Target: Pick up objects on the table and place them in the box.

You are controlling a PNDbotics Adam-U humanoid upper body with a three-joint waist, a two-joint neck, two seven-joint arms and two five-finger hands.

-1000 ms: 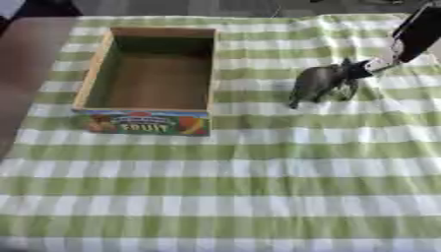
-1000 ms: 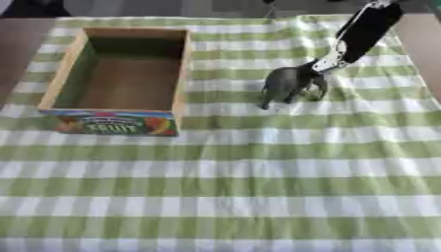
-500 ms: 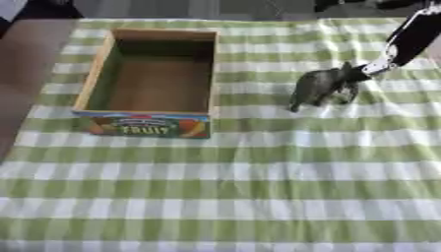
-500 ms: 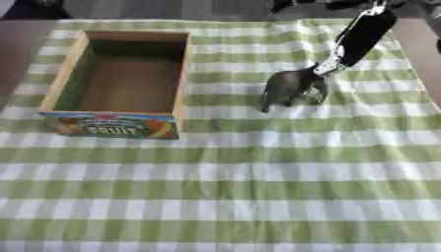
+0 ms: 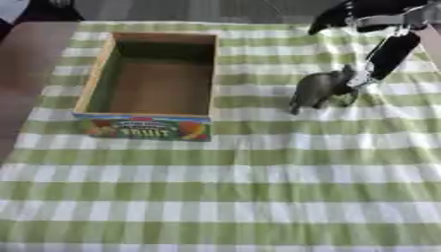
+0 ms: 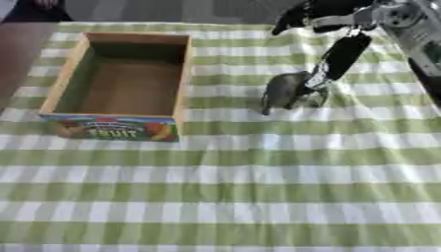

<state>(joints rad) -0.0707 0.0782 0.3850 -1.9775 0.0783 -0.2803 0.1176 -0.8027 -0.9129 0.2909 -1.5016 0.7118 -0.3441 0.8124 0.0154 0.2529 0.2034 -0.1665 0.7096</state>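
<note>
- A green-and-white checked tablecloth (image 5: pixel 224 197) covers the table from near edge to far edge. A strip of bare brown tabletop shows along the left side.
- An open box (image 5: pixel 151 82) with wooden walls and a "FRUIT" label on its near panel stands on the left half of the cloth. Nothing can be seen inside it.
- The robot's right arm (image 6: pixel 405 22) comes down from the upper right corner, black with silver joints, angled toward the middle of the cloth.
- The right hand (image 6: pixel 337 56) hangs at the end of that arm with its dark fingers pointing down and leftward. One fingertip shows over the head end of the toy, but whether it touches the toy cannot be told from either view.
- A small grey toy animal (image 5: pixel 320 88), seemingly an elephant, stands on its feet on the cloth to the right of the box and well apart from it, head away from the box.
- The left hand shows in neither view.
- The step in hand appears to be the grasp itself: the toy is not yet lifted.
- Judging from this, the next move calls for the fingers to close on the toy's body, a lift high enough to clear the box's near right wall, a carry leftward, and a release over the open box.
</note>
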